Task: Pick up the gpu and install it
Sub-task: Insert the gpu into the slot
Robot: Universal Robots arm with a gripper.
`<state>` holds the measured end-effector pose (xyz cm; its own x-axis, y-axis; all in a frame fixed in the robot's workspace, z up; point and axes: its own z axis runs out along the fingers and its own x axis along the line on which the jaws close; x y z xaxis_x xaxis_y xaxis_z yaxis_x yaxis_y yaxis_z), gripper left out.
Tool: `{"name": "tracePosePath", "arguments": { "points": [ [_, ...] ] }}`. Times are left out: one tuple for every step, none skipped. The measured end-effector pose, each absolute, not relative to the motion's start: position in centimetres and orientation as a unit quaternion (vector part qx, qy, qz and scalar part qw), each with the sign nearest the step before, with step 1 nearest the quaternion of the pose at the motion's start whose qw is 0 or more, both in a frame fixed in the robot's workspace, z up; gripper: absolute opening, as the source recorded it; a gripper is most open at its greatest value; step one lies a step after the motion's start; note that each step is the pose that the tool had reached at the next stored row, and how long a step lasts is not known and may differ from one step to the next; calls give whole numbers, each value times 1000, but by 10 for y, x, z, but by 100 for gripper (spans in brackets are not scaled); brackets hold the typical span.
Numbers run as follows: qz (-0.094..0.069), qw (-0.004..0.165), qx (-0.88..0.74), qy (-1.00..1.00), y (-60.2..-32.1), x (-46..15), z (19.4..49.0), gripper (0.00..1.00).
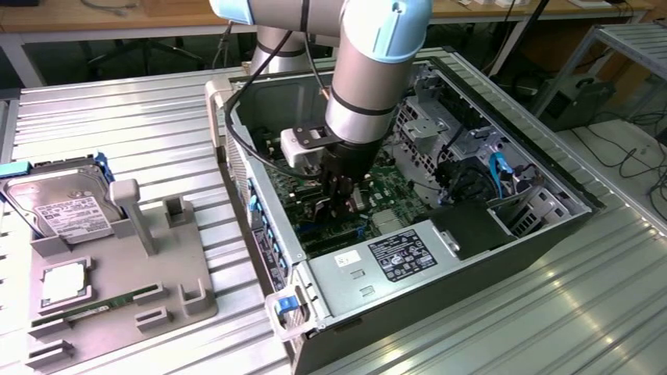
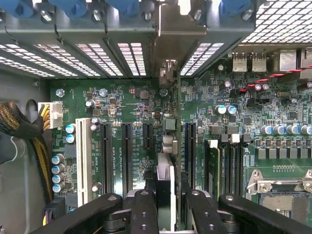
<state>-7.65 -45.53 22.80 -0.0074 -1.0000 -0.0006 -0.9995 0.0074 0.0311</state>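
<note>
On a ribbed metal table (image 1: pixel 125 125), an open case (image 1: pixel 542 226); inside, the gripper (image 2: pixel 168 204) clamps the gpu (image 2: pixel 168 146) edge-on over the motherboard (image 2: pixel 131 112).

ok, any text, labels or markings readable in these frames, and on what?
No text can be read for certain.
Hard drive: white label, print too small.
Power supply: dark label with white print, blurred.
White sticker beside it: illegible.
Motherboard: white silkscreen by the slots, too small.
The gripper holds the gpu edge-on; no marking shows.
</note>
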Motion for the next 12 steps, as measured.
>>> {"name": "tracePosePath", "arguments": {
  "points": [
    [-11,11,704,-710,-455,-76,228,28],
    [-11,11,704,-710,-455,-76,228,28],
    [-11,11,704,-710,-455,-76,228,28],
    [-11,11,704,-710,-455,-77,228,28],
    [-11,11,704,-710,-455,-77,228,28],
    [-11,11,704,-710,-455,-76,228,28],
    [-11,11,704,-710,-455,-76,228,28],
    [-11,11,704,-710,-455,-76,228,28],
    [-11,11,704,-710,-455,-76,228,28],
    [-11,11,704,-710,-455,-76,228,28],
    [-11,11,704,-710,-455,-76,228,28],
    [-11,11,704,-710,-455,-76,228,28]
  ]
}}
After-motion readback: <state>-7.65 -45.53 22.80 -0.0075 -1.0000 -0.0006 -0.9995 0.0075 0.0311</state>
